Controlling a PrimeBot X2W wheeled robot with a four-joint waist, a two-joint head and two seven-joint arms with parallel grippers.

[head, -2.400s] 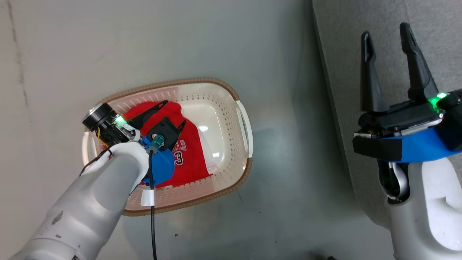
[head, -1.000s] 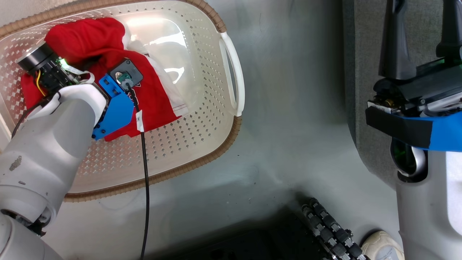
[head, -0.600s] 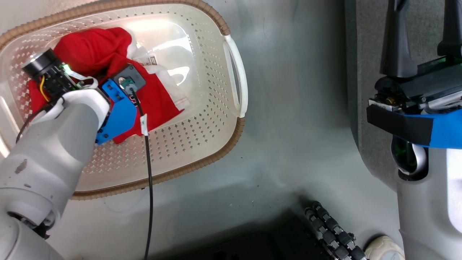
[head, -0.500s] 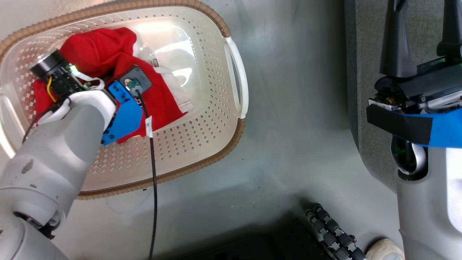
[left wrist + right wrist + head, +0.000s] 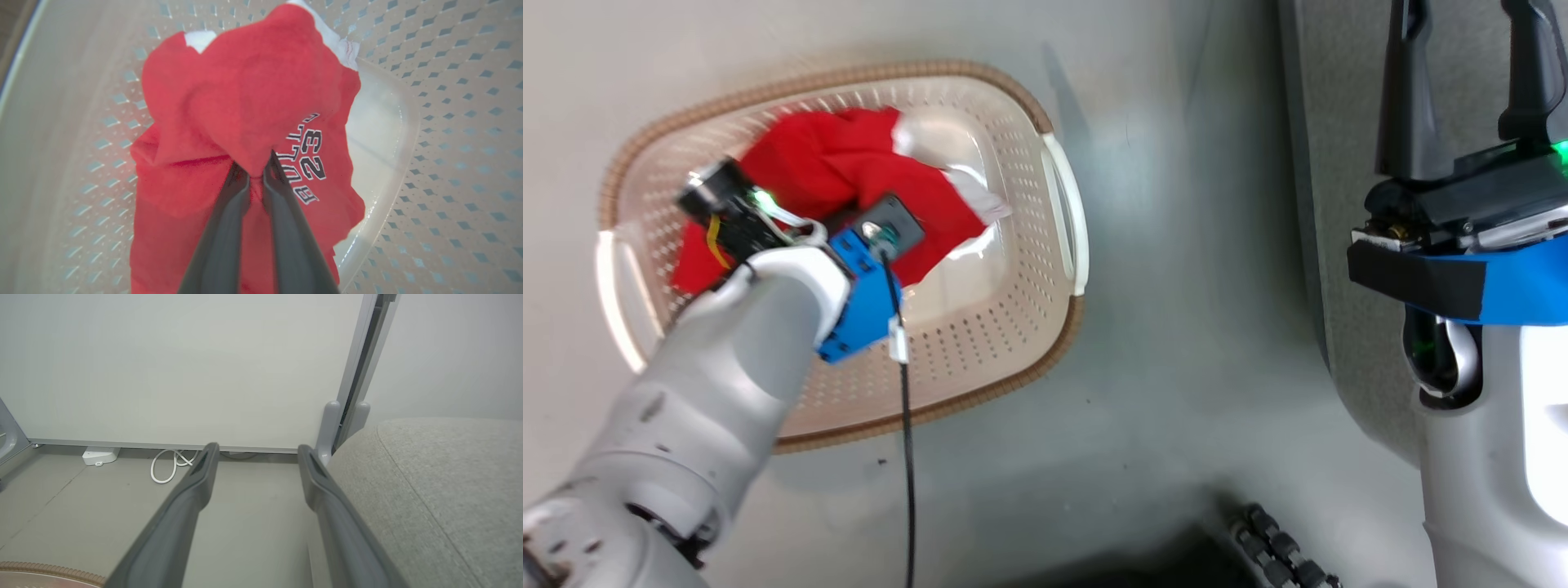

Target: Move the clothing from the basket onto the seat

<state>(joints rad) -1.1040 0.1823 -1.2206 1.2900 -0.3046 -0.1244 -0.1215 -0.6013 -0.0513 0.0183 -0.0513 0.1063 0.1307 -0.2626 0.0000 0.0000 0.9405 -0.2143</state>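
The red clothing [image 5: 253, 94] is inside the basket [image 5: 980, 359]. It is soft and bright red, and it is all bunched up in one lump. One piece is a shirt that says "BULLS 23" in black letters with white edges. In the left wrist view the words run sideways, because the cloth is twisted and folded. A bit of white trim pokes out at the top of the lump. In the head view, more white cloth shows at the lump's right edge.

The left gripper [image 5: 255, 169] is down in the basket. Its two dark fingers are squeezed close together and pinch a fold of the red cloth between their tips. The cloth puffs out in a round bump just past the tips. I cannot tell if the lump is off the bottom of the basket.

The basket is cream with lots of little holes, a brown rim and white handles. It stands on the grey floor [image 5: 1160, 245].

The big grey seat [image 5: 449, 477] is off to the robot's right, apart from the basket. The right gripper [image 5: 257, 453] is by the seat's edge. Its fingers are spread wide with nothing between them.
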